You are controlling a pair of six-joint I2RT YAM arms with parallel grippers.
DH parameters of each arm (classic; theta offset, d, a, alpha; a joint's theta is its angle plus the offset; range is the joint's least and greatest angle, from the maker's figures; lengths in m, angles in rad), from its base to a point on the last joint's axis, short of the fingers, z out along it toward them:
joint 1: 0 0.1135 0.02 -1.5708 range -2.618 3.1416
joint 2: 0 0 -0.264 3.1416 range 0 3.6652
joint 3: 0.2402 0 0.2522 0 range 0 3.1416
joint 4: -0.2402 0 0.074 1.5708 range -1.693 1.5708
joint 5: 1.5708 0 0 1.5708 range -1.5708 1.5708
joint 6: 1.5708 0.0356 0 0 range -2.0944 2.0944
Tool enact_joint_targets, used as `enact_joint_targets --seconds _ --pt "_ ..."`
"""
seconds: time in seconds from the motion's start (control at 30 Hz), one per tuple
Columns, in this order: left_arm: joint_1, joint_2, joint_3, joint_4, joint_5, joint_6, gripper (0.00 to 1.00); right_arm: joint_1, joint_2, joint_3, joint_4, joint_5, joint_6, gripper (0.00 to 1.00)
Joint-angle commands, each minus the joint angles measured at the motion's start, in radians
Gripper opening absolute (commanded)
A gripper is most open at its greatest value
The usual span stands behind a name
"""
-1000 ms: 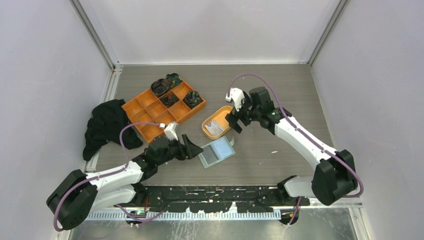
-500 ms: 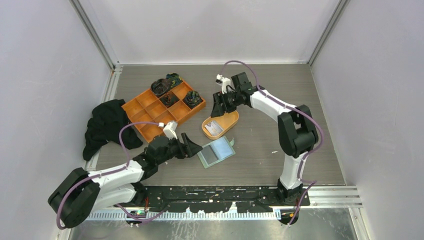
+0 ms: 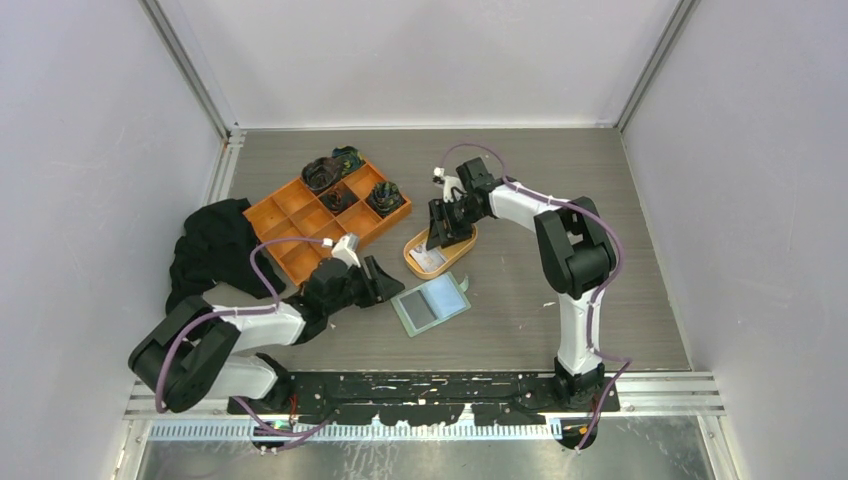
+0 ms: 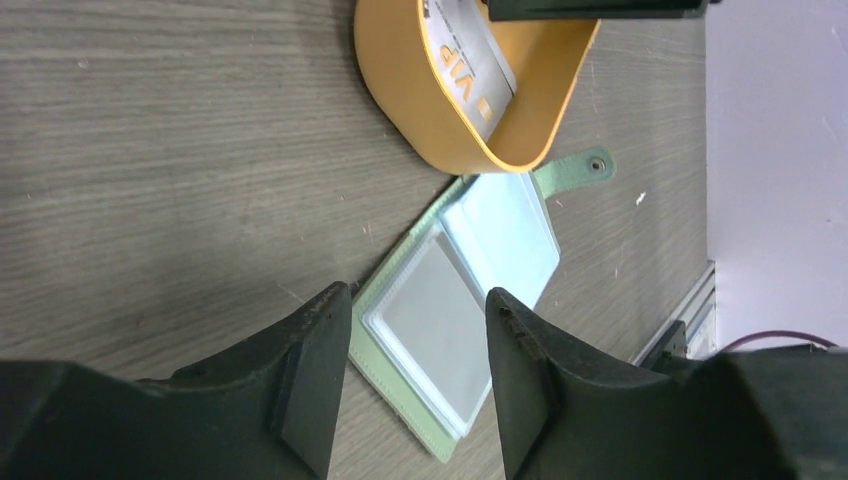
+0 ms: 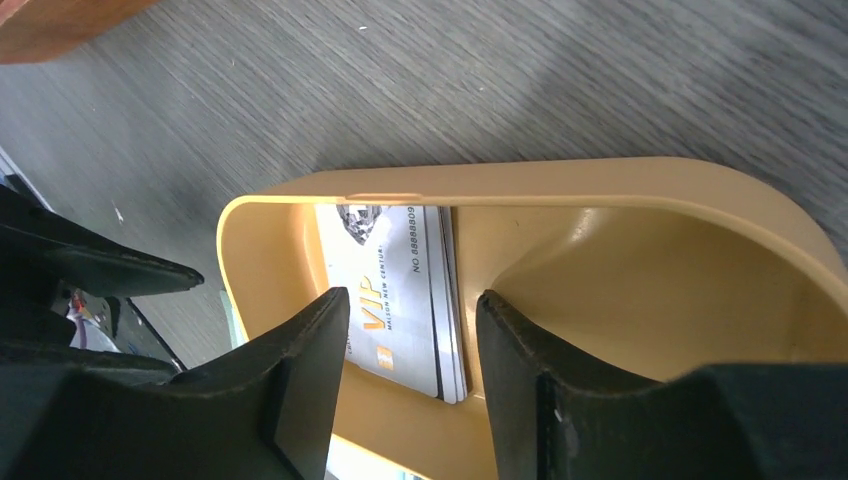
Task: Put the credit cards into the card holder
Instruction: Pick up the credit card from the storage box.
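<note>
**Cards in the dish, holder open beside it**

The credit cards (image 5: 405, 300) lie as a small stack inside the oval orange dish (image 5: 620, 260), at the end of it nearer the arm bases. The top card is pale with "VIP" printed on it.

The right pincer (image 5: 410, 298) reaches down over the dish from its far side. Its fingers are spread, one to each side of the stack in the wrist view, and they are not closed on any card.

The card holder (image 4: 455, 310) lies opened flat on the counter (image 3: 560, 180), just beside the dish on the side toward the arm bases. Its glossy pockets face up and its green closing tab sticks out at the right. Whether holder and dish touch cannot be told.

The left pincer (image 4: 416, 293) is low over the counter on the left side of the holder. Its fingers are spread with nothing between them.

An orange compartment tray (image 3: 325, 215) sits left of the dish. A black cloth (image 3: 215, 250) lies farther left of the dish, beyond the tray.
</note>
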Motion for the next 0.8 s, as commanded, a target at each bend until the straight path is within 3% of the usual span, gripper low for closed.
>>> enact_joint_targets --seconds 0.0,0.37,0.77 --pt "0.021 0.066 0.063 0.063 -0.007 0.004 0.51 0.009 0.002 0.053 -0.02 0.03 -0.012 0.55" --pt "0.058 0.245 0.186 0.035 0.035 0.022 0.46 0.043 0.048 0.078 -0.064 -0.049 -0.018 0.51" --pt "0.082 0.401 0.27 0.066 0.128 0.005 0.42 0.041 0.038 0.058 0.011 -0.269 0.113 0.47"
